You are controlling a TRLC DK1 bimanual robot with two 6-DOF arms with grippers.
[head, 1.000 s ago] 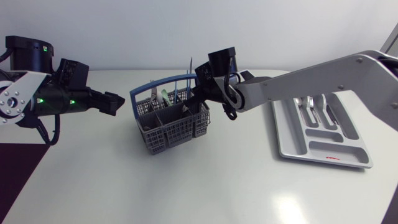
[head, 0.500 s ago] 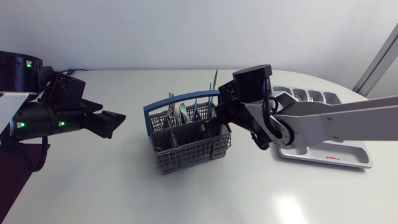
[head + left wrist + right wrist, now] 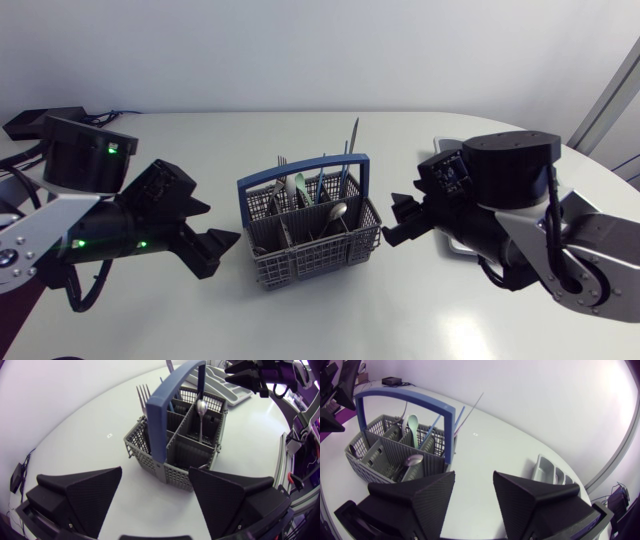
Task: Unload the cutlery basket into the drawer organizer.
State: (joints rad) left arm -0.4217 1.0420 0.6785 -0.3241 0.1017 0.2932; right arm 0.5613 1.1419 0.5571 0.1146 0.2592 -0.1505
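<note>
Left gripper [image 3: 154, 471] first: its two broad fingers are spread wide with nothing between them, only bare white table [image 3: 90, 435]. It hangs well above the table, pointed at the grey cutlery basket [image 3: 192, 455], which stands just ahead of the fingertips, apart from them.

The basket sits mid-table, upright, and its blue handle [image 3: 167, 405] arches over the compartments. It is far from unloaded. A steel spoon [image 3: 201, 407] leans bowl-up in one compartment, and forks [image 3: 143, 395] poke up tines-first on the far side of the handle. In the right wrist view a pale green spoon [image 3: 411, 422] stands among them, and a long thin knife [image 3: 352, 135] rises above the handle.

Across the basket, the right gripper [image 3: 474, 473] also gapes open and empty. It hovers beside the basket's other end, near it but not touching. Beyond that arm lies the grey drawer organizer [image 3: 547, 471], well apart from the basket. Only its end compartments show, so what it holds I cannot tell.

So we look to be between picks, two empty tools flanking a loaded basket. The right arm, nearer the organizer, seems the natural one to go. It would need to rise over the rim, line its fingers either side of a single upright piece, and close. Then it lifts straight up clear of that handle before carrying across. The crowding looks like the hazard, since neighbouring pieces could get snagged.
</note>
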